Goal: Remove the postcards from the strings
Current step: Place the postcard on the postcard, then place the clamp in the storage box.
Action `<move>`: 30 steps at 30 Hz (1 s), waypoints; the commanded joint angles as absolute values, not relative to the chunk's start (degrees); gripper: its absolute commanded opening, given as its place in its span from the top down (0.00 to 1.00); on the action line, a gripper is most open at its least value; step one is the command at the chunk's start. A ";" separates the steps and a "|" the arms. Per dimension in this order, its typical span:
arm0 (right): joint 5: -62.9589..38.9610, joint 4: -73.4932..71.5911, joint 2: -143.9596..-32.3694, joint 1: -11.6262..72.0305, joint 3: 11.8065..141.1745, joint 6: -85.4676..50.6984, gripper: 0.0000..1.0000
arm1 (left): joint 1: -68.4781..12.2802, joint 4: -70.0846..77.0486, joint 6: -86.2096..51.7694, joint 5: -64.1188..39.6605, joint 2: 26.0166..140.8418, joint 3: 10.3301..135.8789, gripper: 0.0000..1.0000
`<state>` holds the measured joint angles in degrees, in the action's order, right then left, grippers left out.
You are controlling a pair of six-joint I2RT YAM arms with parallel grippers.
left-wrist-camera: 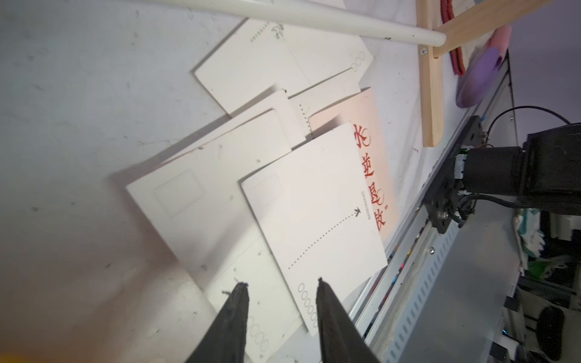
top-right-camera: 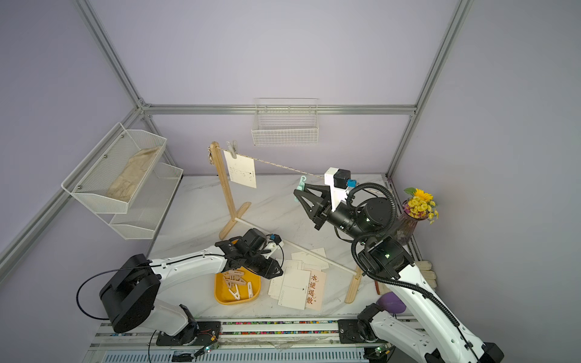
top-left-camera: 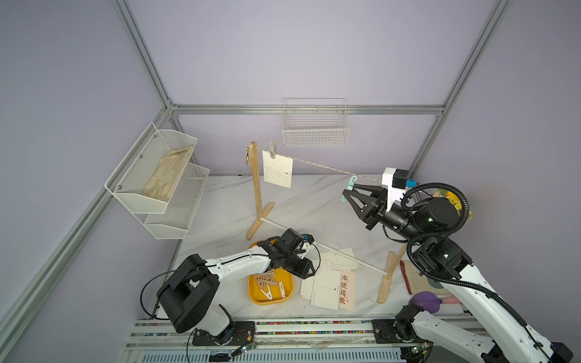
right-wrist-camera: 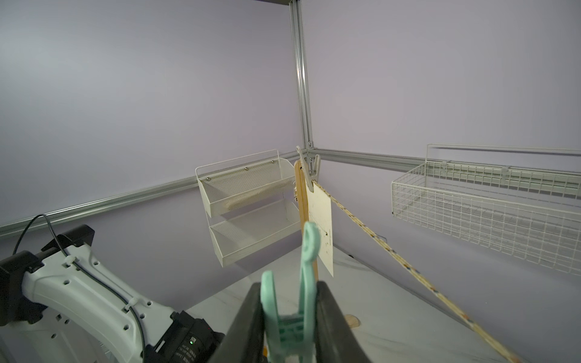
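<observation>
We thought the hanging postcard [top-left-camera: 278,169] was light and bendy, best pinched low; our right gripper [top-left-camera: 346,194] held a green peg [right-wrist-camera: 309,251], left gripper [left-wrist-camera: 281,283] gaped empty.

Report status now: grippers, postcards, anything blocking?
Left gripper open above loose postcards. Right gripper shut on mint peg. One postcard on string, pale peg holding it.

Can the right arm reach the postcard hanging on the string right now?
Probably not to grab it: the right gripper is shut on a mint peg. Otherwise the way to the hanging postcard along the string looks free.
</observation>
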<state>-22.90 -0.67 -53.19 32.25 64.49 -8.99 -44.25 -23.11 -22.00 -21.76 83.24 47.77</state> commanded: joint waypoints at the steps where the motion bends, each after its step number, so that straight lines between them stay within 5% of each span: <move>1: -28.57 2.15 -54.13 32.43 63.46 -10.76 0.73 | -43.00 -26.31 -18.77 -11.52 72.77 53.45 0.58; 8: -35.42 0.06 -56.51 33.92 57.66 -14.42 0.72 | -42.71 -19.73 -2.30 18.81 42.37 56.07 0.34; 14: -33.23 -1.23 -65.17 43.65 56.43 -9.87 0.72 | -42.70 -4.82 17.52 37.01 32.37 60.28 0.28; 24: -29.54 -11.72 -88.37 55.93 55.63 -9.33 0.68 | -42.70 -2.53 24.42 35.78 33.85 60.15 0.22; 30: -26.37 -11.03 -90.89 56.08 56.12 -8.76 0.38 | -42.69 -4.09 26.20 33.80 34.06 60.93 0.22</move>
